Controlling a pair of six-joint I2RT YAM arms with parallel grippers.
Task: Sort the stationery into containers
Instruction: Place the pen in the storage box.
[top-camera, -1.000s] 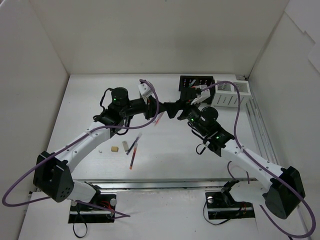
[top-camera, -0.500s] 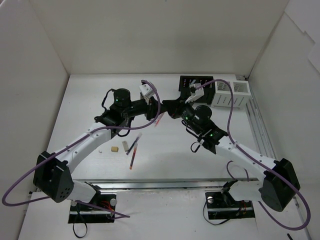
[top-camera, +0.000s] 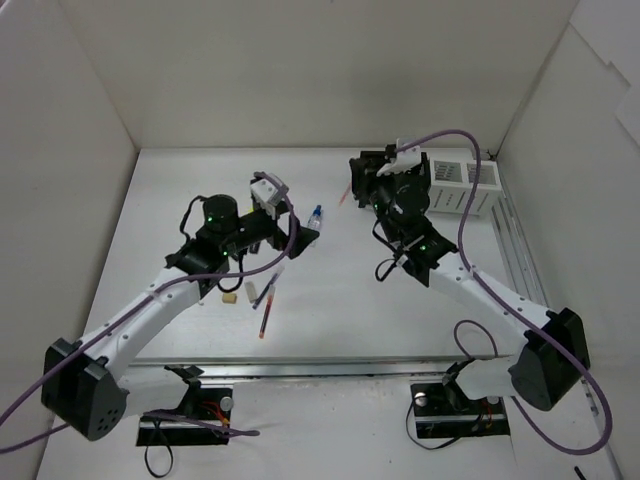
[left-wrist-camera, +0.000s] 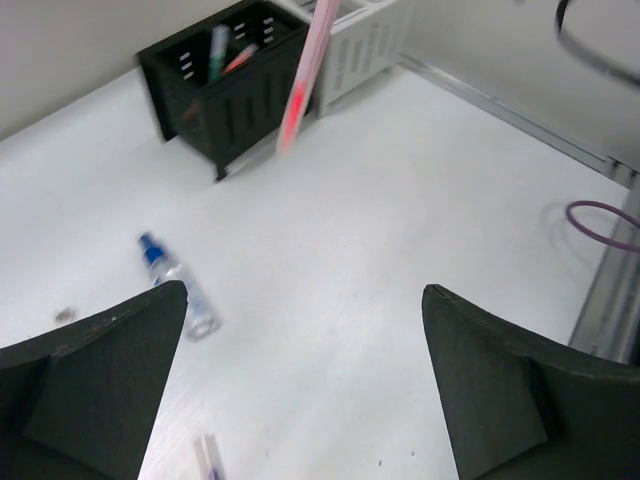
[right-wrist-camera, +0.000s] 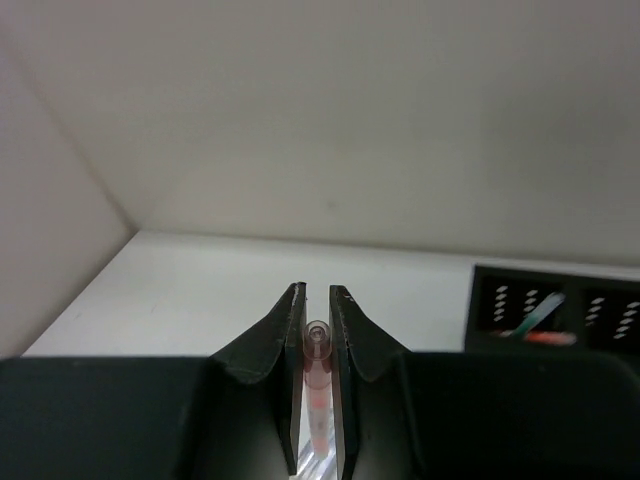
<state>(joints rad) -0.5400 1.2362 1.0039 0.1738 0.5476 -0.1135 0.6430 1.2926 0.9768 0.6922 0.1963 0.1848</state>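
Note:
My right gripper (top-camera: 355, 187) is shut on a thin red pen (top-camera: 343, 197), held in the air just left of the black organiser (top-camera: 392, 172). In the right wrist view the pen (right-wrist-camera: 317, 345) sits clamped between the fingers of this gripper (right-wrist-camera: 318, 292). The organiser (right-wrist-camera: 555, 310) holds pens. My left gripper (top-camera: 303, 232) is open and holds nothing, next to a clear blue-capped bottle (top-camera: 315, 214). From the left wrist, its gripper (left-wrist-camera: 305, 292) spans bare table, with the bottle (left-wrist-camera: 175, 285) lying by the left finger and the red pen (left-wrist-camera: 300, 80) blurred in front of the organiser (left-wrist-camera: 225, 85).
Two white bins (top-camera: 455, 186) stand right of the organiser against the back right. Loose pens (top-camera: 266, 300), a tan eraser (top-camera: 229, 297) and a small white eraser (top-camera: 204, 299) lie under the left arm. White walls close in the table on three sides.
The red pen passed from my left gripper to my right. The left gripper opened and drew back left; the right shut on the pen and carried it towards the black organiser.

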